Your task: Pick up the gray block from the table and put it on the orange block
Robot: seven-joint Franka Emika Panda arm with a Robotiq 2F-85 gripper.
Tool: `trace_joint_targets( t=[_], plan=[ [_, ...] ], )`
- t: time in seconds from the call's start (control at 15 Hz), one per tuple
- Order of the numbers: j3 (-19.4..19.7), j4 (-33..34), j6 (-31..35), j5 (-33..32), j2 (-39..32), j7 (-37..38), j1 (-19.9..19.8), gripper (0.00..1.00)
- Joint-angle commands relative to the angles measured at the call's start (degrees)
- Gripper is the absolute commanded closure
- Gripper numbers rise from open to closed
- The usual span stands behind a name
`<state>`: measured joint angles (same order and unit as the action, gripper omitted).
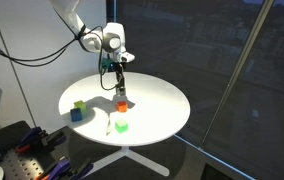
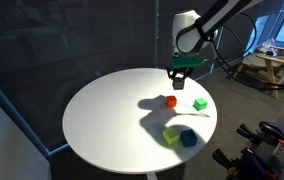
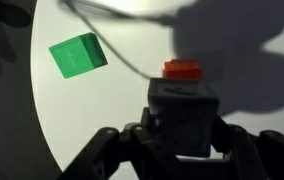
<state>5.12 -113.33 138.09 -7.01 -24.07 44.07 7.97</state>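
Observation:
My gripper (image 3: 182, 138) is shut on the gray block (image 3: 185, 112), a dull gray cube held between both fingers. The orange block (image 3: 182, 69) shows just beyond the gray block's top edge in the wrist view and rests on the white round table (image 3: 92, 120). In both exterior views the gripper (image 1: 120, 86) (image 2: 178, 79) hangs a short way above the orange block (image 1: 123, 104) (image 2: 171, 101), with the gray block between its fingers. The gray block is clear of the table (image 1: 162, 112) (image 2: 102, 120).
A bright green cube (image 3: 78, 54) (image 1: 122, 125) (image 2: 200, 103) lies near the orange block. A blue cube (image 1: 76, 114) (image 2: 188, 138) and a yellow-green cube (image 1: 80, 104) (image 2: 172, 133) sit together near the table's edge. A cable hangs by the gripper.

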Motion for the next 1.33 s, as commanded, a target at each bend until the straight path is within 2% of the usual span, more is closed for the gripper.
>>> trace_joint_targets(
  t=[0.0,0.4,0.47,0.53,1.07,1.13,1.27],
  plan=[
    [-0.4,2.2,-2.0,1.3,-0.9,-2.6,-0.7,0.71],
    [-0.6,1.8,-1.9,1.7,-0.4,-3.2,-0.8,0.71],
    [0.2,0.8,-0.6,0.4,-0.5,-1.2,0.1,0.71],
    [0.2,0.7,-0.6,0.4,-0.5,-1.3,0.2,0.46],
    [0.2,0.7,-0.6,0.4,-0.8,-1.3,0.3,0.46],
    [0.2,0.6,-0.5,0.3,-0.8,-1.2,0.3,0.71],
    [0.1,1.0,-0.5,0.9,-1.0,-1.5,0.0,0.71]
  ],
)
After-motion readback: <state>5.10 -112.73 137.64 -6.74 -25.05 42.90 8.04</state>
